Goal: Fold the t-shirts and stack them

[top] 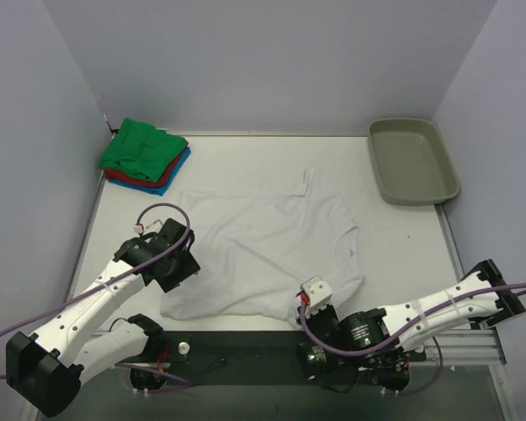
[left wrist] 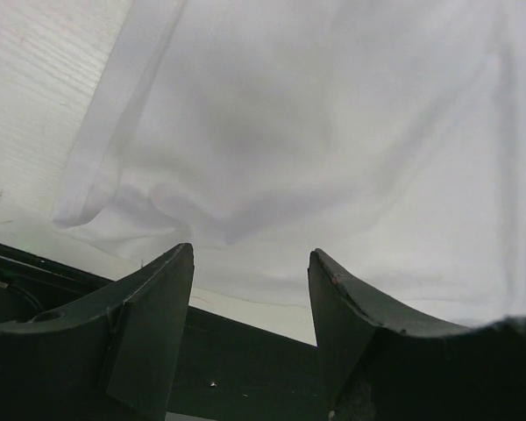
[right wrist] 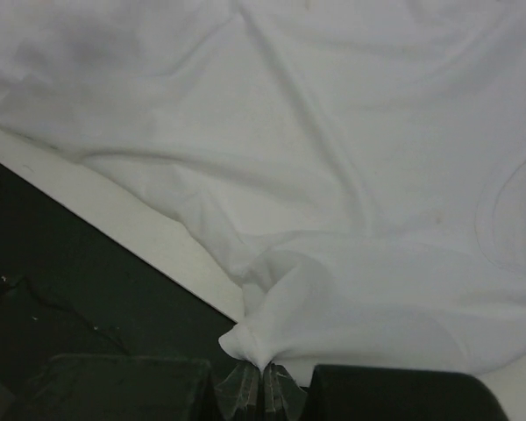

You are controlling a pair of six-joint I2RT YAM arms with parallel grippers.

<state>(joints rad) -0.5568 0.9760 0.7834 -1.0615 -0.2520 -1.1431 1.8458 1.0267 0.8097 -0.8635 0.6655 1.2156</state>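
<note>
The white t-shirt (top: 263,254) lies spread but rumpled across the middle of the white table (top: 403,237), its neck opening toward the right side and 1 sleeve pointing toward the far wall; its near hem runs along the table's front edge. The right gripper (right wrist: 261,375) sits at that front edge, raised and near the shirt's near-right corner, with its 2 fingers pressed together on a small pinch of the white cloth, which bunches up from the tips in the right wrist view. The left gripper (left wrist: 252,252) hovers at the shirt's near-left part with its jaws apart and nothing between them; in the left wrist view the 2 dark fingers (left wrist: 162,298) frame the folded edge of the shirt and a strip of the table edge beneath. In the far-left corner sits a pile of 3 folded t-shirts, the green t-shirt (top: 145,147) on top, the red t-shirt (top: 123,178) under it and the blue t-shirt (top: 165,186) at the bottom. A grey-beige tray (top: 443,171) rests at the far-right corner, well apart from the shirts.
</note>
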